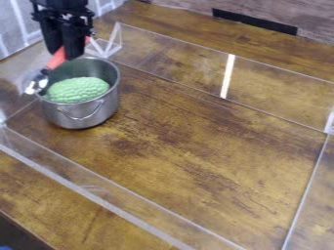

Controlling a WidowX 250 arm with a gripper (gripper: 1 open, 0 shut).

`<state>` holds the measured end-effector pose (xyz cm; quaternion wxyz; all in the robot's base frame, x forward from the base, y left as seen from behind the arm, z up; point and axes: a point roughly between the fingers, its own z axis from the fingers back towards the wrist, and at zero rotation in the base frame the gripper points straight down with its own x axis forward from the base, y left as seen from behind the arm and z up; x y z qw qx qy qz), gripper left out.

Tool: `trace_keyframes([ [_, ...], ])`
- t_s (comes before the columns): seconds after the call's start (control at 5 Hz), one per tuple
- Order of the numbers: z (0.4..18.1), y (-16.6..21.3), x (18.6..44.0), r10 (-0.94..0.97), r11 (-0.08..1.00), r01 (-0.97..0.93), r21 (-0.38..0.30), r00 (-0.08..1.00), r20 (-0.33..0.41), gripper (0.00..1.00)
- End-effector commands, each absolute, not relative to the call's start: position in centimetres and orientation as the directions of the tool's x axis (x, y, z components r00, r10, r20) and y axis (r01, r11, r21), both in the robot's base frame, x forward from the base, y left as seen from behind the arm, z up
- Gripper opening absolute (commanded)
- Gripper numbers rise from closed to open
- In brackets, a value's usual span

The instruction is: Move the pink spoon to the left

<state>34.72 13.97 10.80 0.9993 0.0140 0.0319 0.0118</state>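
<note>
Single high front view, angled down table [196, 146].

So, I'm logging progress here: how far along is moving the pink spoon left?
Done: the pink spoon is off the table, gripped by the gripper. In hand: it hangs at the left rim of the steel pot, bowl end low beside it. Left: setting it down on the wooden table and letting go.

The pink spoon [43, 71] hangs tilted in my hand [61, 57], salmon handle up toward one o'clock, shiny metal bowl down toward seven o'clock, at the steel pot's [78, 105] ten o'clock rim, above the counter [196, 146].
</note>
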Motion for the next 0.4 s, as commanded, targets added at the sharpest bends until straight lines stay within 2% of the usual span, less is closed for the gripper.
trace_keyframes([
  [0.0, 12.4, 16.0, 35.9, 0.041, 0.999, -0.042, 0.018, 0.999, 0.023, 0.0],
  [0.2, 11.9, 17.3, 36.9, -0.023, 1.0, 0.023, -0.01, 0.999, 0.033, 0.0],
])
